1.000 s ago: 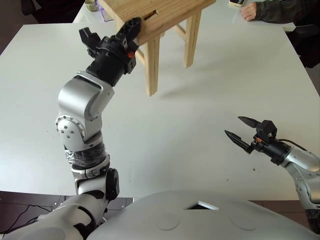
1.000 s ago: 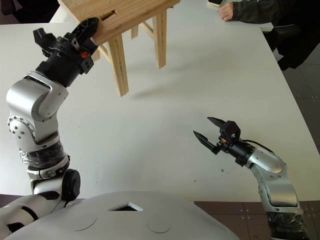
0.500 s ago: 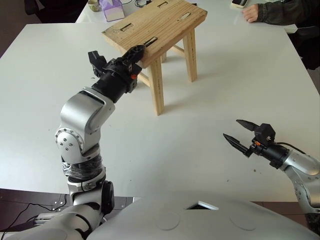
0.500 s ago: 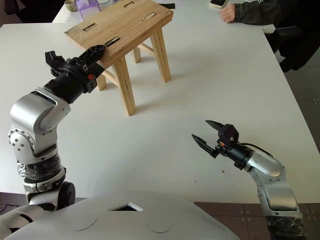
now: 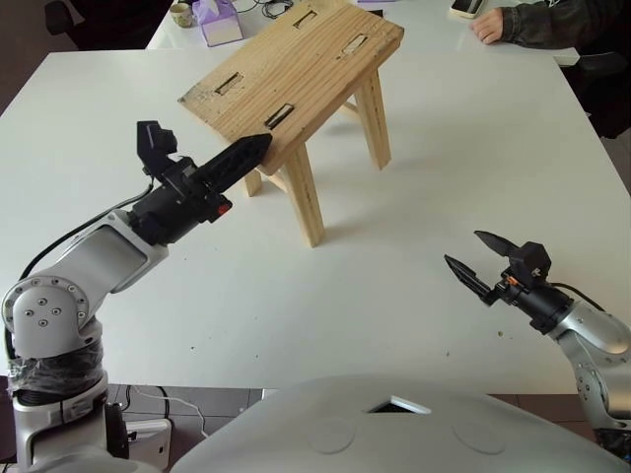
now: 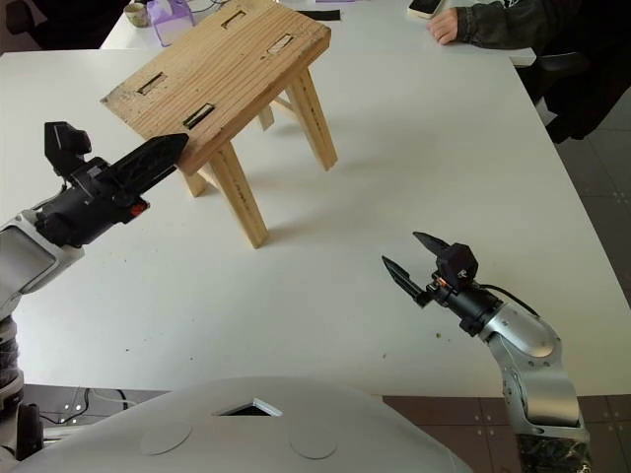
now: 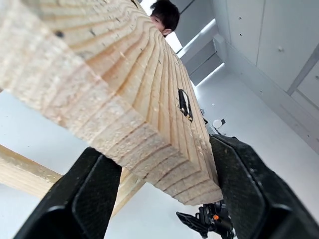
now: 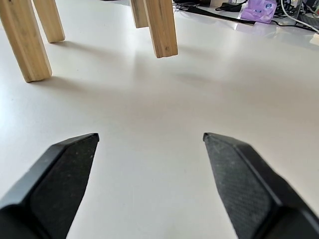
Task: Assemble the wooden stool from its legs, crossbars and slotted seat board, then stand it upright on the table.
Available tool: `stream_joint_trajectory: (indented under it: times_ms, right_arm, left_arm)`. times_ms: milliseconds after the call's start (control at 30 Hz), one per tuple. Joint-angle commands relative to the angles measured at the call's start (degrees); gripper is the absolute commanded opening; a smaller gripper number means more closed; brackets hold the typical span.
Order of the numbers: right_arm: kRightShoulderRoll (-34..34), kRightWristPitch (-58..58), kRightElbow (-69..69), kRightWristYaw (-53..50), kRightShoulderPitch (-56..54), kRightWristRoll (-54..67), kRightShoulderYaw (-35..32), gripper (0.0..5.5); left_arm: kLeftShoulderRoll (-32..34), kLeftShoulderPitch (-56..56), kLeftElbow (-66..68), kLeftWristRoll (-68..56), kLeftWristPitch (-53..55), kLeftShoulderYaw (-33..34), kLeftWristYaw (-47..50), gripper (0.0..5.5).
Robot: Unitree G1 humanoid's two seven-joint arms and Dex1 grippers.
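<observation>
All parts joined, stool [image 5: 296,69] tilted on table [image 5: 444,177], left gripper [image 5: 258,150] clamping its near-left edge, right gripper [image 5: 462,247] spread wide, empty; only setting the raised end down and letting go remain.

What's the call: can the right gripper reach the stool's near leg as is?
Probably yes: right gripper is open and empty, with bare table between it and the near leg. Left gripper holds the seat board elsewhere.

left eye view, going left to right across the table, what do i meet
left gripper, clamped on the seat's near edge → wooden stool, tilted → right gripper, open over bare table
</observation>
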Motion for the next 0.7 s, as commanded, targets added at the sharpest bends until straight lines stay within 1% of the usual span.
stream_joint_trajectory:
  times_ms: [33, 67, 167, 233, 300, 367, 400, 467, 500, 567, 600, 633, 700]
  right_arm:
    - [1.62, 0.51, -1.06, -1.56, -0.58, -0.09, 0.87, 3.89]
    - [1.67, 0.39, -0.70, -1.48, -1.03, -0.28, 1.09, 3.89]
    - [1.53, 0.21, 0.06, -1.23, -2.56, -0.71, 1.49, 3.89]
    - [1.23, -0.05, 0.63, -0.90, -3.35, -1.02, 1.70, 3.89]
    - [1.16, -0.46, 0.93, -0.78, -3.37, -1.21, 1.80, 3.89]
    - [1.55, -1.03, 1.28, -0.92, -2.91, -1.30, 1.76, 3.89]
    - [1.94, -1.22, 1.51, -1.23, -2.80, -1.31, 1.71, 3.89]
    - [2.99, -1.45, 2.01, -2.61, -2.78, -1.22, 1.10, 3.89]
    - [3.94, -1.43, 2.52, -4.70, -3.35, -1.44, 0.07, 3.89]
    - [6.83, 0.11, 3.04, -10.16, -5.17, 0.09, -2.94, 3.89]
    - [8.91, 1.66, 2.95, -13.85, -6.39, 1.56, -4.42, 3.89]
    - [10.95, 3.03, 2.70, -17.02, -7.35, 3.14, -5.40, 3.89]
    - [14.73, 3.79, 3.07, -22.52, -9.57, 2.23, -4.75, 3.89]
  left_arm:
    - [3.40, 1.39, 4.09, 5.53, 5.35, -3.73, -2.61, 3.21]
    - [3.10, 0.06, 4.95, 2.45, 4.86, -3.80, -1.86, 3.30]
    - [0.72, -4.80, 8.21, -7.21, 1.24, -4.72, 5.14, 3.80]
    - [-2.23, -7.07, 8.03, -9.87, 0.18, -4.24, 8.08, 4.14]
    - [-3.29, -6.83, 6.03, -10.25, 1.35, -3.71, 7.83, 4.47]
    - [-0.53, -2.60, 4.64, -8.66, 3.94, -3.74, 4.89, 4.80]
    - [1.31, 0.89, 3.42, -2.01, 5.16, -3.61, -0.67, 4.80]
    - [3.92, 7.08, 3.25, 12.09, 3.90, -4.37, -10.69, 4.80]
    - [6.03, 10.72, 3.87, 22.50, -0.65, -6.97, -15.83, 4.80]
    - [6.38, 14.27, 7.49, 35.50, -8.47, -9.46, -19.86, 4.80]
    - [5.23, 13.59, 10.14, 43.32, -14.10, -10.94, -17.77, 4.80]
    - [3.35, 12.01, 12.09, 47.68, -17.83, -11.24, -15.97, 4.80]
    - [0.57, 7.33, 16.00, 59.41, -25.97, -14.25, -10.87, 4.80]
